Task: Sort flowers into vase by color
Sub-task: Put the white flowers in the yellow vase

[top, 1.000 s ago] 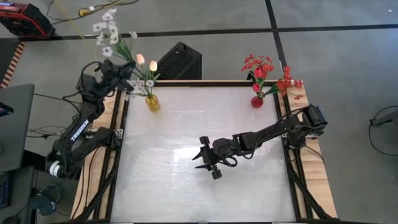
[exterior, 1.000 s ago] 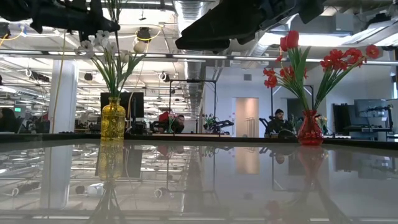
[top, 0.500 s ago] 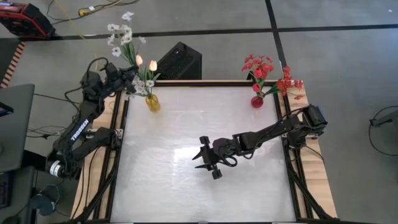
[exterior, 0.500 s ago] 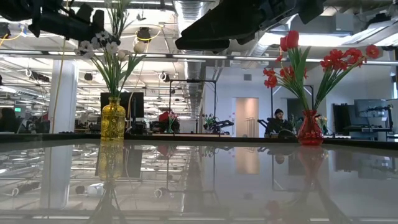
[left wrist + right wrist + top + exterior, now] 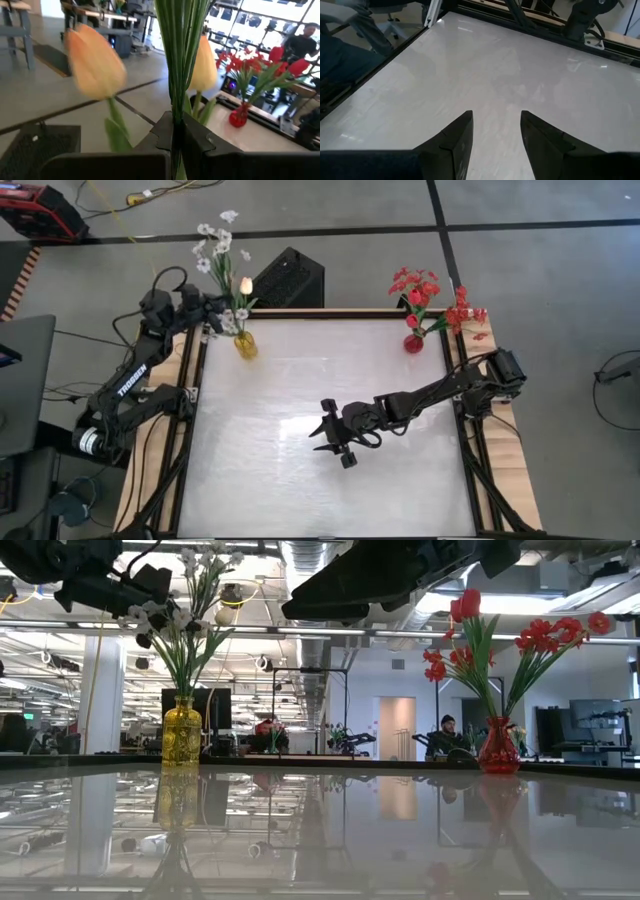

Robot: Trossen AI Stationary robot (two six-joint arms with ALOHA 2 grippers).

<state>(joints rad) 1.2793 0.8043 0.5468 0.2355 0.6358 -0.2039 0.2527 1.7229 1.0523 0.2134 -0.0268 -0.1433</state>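
My left gripper (image 5: 207, 312) stands at the table's far left corner, beside the yellow vase (image 5: 245, 345), shut on a white blossom spray (image 5: 220, 235). In the low view the spray (image 5: 205, 560) rises above the yellow vase (image 5: 182, 732), which holds cream tulip buds (image 5: 205, 62) and green leaves. The red vase (image 5: 413, 342) at the far right corner holds the red blossoms and red tulips (image 5: 468, 605). My right gripper (image 5: 333, 436) hovers open over the middle of the table (image 5: 495, 132), touching nothing. My left gripper pinches the spray's thin green stalks (image 5: 176, 117) between its two fingers (image 5: 200, 145), reaching in roughly level from the table's left. The stalks run up past the fingers, and the blossoms stand high above them. The spray is being lowered toward the yellow vase; its stalks run on down below the gripper.
The table top (image 5: 300, 390) is white and glossy, framed by dark rails and wooden side boards. A black box (image 5: 288, 277) sits on the floor past the far edge. People and desks show in the room behind the table (image 5: 448, 730).
My left gripper has carried the white spray toward the table's right, closer to the yellow vase. The blossoms now stand over the vase's tulips, and one tulip bud has become hidden behind the spray. The right arm has kept still.
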